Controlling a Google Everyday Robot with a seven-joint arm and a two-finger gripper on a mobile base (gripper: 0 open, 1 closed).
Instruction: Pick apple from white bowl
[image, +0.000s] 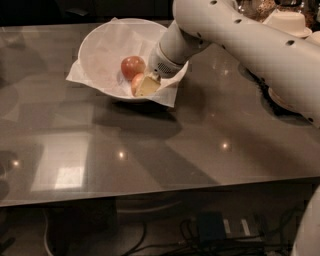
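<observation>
Fingers of the gripper sit low in the white bowl, touching the apple, though I cannot tell how wide they are; squeeze its middle softly, then lift straight up.

The arm rises leftward from the right edge, then bends down to the bowl, its hand lowest.

Dining spot: table, dishes, pincer in white bowl.

white bowl; red apple; paler orange-pink apple beside cream hand
</observation>
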